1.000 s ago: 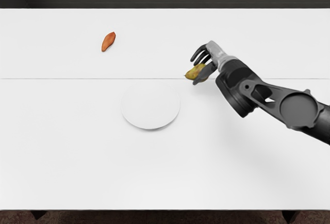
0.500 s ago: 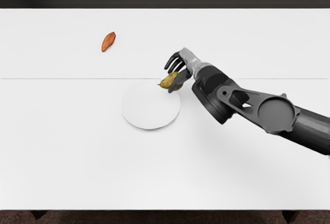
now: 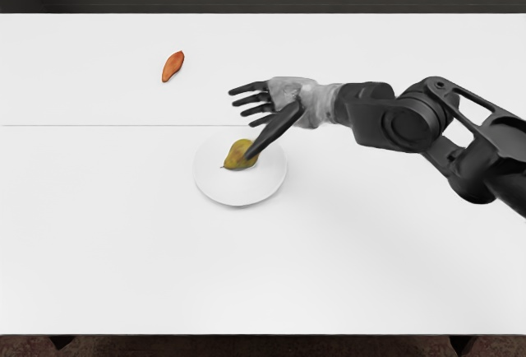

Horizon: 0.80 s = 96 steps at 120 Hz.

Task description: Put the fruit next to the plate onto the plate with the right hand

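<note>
A yellow-green pear (image 3: 238,155) lies on the round white plate (image 3: 246,188) near the table's middle, on the plate's upper part. My right hand (image 3: 261,118) hovers just above and behind the plate with its fingers spread wide and nothing in them. Its thumb (image 3: 267,136) points down toward the pear and looks close to touching it. The right arm comes in from the right edge. No left arm shows.
An orange-red, elongated fruit (image 3: 172,66) lies at the back left of the white table (image 3: 123,242), well apart from the plate. The dark forearm (image 3: 436,122) spans the right side above the table.
The right hand carried the pear leftward from beside the plate to over it, then let go. The pear now rests on the plate and the fingers have spread.
</note>
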{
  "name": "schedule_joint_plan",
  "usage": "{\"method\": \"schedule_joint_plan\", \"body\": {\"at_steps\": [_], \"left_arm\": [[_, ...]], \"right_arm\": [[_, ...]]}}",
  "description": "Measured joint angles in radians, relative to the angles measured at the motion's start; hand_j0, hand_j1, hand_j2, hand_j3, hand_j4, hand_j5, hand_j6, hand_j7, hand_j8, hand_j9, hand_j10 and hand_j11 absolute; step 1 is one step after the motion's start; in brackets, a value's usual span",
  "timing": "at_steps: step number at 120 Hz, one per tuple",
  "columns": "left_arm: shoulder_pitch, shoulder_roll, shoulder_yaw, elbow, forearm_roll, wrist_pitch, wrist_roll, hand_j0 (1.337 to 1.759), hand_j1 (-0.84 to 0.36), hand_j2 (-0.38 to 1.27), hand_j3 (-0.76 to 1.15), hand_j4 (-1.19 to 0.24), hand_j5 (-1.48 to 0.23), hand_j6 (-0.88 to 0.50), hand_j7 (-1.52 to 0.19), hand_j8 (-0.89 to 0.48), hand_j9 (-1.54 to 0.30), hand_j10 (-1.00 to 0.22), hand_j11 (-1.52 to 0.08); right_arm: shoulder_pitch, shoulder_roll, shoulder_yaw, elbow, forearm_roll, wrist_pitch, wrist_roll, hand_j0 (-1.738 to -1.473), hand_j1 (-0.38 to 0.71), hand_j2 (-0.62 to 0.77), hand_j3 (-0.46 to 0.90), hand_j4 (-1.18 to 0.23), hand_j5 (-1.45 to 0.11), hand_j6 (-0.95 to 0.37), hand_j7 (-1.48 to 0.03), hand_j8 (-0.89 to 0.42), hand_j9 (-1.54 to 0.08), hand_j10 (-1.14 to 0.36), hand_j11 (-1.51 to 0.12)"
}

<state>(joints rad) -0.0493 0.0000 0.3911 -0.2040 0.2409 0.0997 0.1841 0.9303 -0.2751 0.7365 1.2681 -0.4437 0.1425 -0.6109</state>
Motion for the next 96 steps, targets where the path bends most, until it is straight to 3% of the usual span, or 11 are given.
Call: {"method": "schedule_joint_plan", "body": {"at_steps": [18,37,47,71,96], "left_arm": [[0.000,0.000,0.000,0.000,0.000,0.000,0.000,1.658,0.35,0.00,0.00,0.00,0.00,0.00,0.00,0.00,0.00,0.00,0.00],[0.000,0.000,0.000,0.000,0.000,0.000,0.000,1.658,0.35,0.00,0.00,0.00,0.00,0.00,0.00,0.00,0.00,0.00,0.00],[0.000,0.000,0.000,-0.002,0.000,0.000,0.000,1.658,0.35,0.00,0.00,0.00,0.00,0.00,0.00,0.00,0.00,0.00,0.00],[0.000,0.000,0.000,-0.006,0.001,0.000,0.000,1.658,0.35,0.00,0.00,0.00,0.00,0.00,0.00,0.00,0.00,0.00,0.00],[-0.004,0.000,0.000,-0.011,0.001,-0.001,0.000,1.658,0.35,0.00,0.00,0.00,0.00,0.00,0.00,0.00,0.00,0.00,0.00]], "right_arm": [[-0.208,-0.067,0.226,0.003,0.225,0.349,0.000,-1.658,-0.24,0.05,0.00,-0.12,-0.16,-0.11,-0.16,-0.09,-0.16,-0.10,-0.16],[-0.554,-0.083,0.569,0.065,0.279,0.442,0.000,-1.658,-0.27,0.02,0.00,-0.08,-0.10,-0.07,-0.10,-0.06,-0.10,-0.06,-0.10],[-0.682,-0.087,0.706,0.087,0.296,0.457,0.000,-1.658,-0.28,0.01,0.00,-0.06,-0.08,-0.06,-0.08,-0.05,-0.08,-0.06,-0.08],[-0.820,-0.210,0.859,0.102,0.431,0.467,0.000,-1.658,-0.30,0.00,0.00,-0.05,-0.06,-0.04,-0.06,-0.04,-0.06,-0.04,-0.06],[-0.862,-0.272,0.909,0.100,0.480,0.468,0.000,-1.658,-0.30,0.00,0.00,-0.04,-0.05,-0.04,-0.05,-0.04,-0.05,-0.04,-0.05]]}}
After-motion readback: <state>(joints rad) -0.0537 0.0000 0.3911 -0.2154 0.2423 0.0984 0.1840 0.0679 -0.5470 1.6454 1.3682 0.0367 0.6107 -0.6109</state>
